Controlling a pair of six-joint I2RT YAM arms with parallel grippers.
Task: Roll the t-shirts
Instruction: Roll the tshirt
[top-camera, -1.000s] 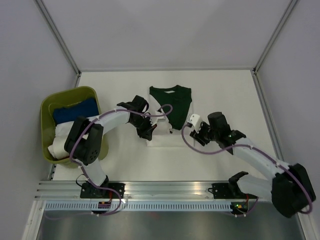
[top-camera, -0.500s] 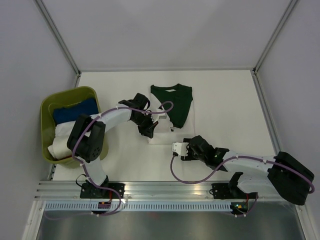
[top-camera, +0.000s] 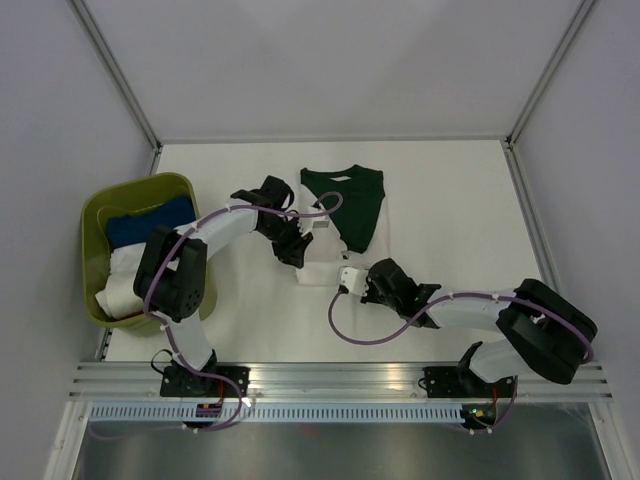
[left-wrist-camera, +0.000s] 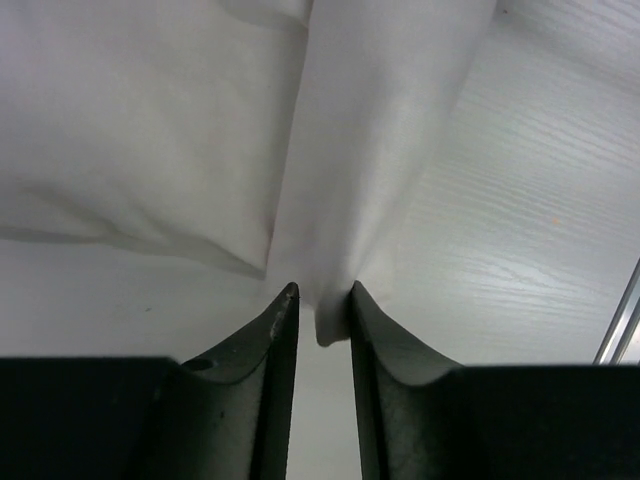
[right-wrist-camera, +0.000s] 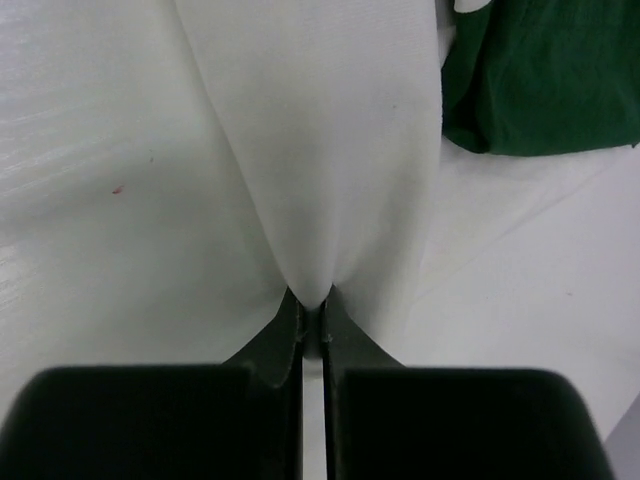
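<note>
- Pale walls enclose a white desk (top-camera: 450, 200); a green basket (top-camera: 95, 215) holding blue and white cloth stands at its left edge.
- White t-shirt (top-camera: 320, 272): lies folded at the desk centre, long axis running near to far.
- Dark green t-shirt (top-camera: 355, 205): lies on the far right part of the white t-shirt, collar pointing to the far side, body tapering toward the near side.
- Left arm: reaches from its base up and to the right, elbow raised beside the basket. The left gripper (top-camera: 291, 250) sits at the left edge of the white t-shirt.
- Right arm: lies low and stretched leftward along the near side of the desk. The right gripper (top-camera: 350, 278) meets the near edge of the white t-shirt.
- Left wrist view: the jaws stand slightly apart with a raised fold of white cloth filling the gap between the tips.
- Right wrist view: the jaws are nearly together, pinching a thin ridge of white cloth; green fabric shows at the upper right.
- Only the top view shows both shirts whole; only the wrist views show the cloth between the jaws.
</note>
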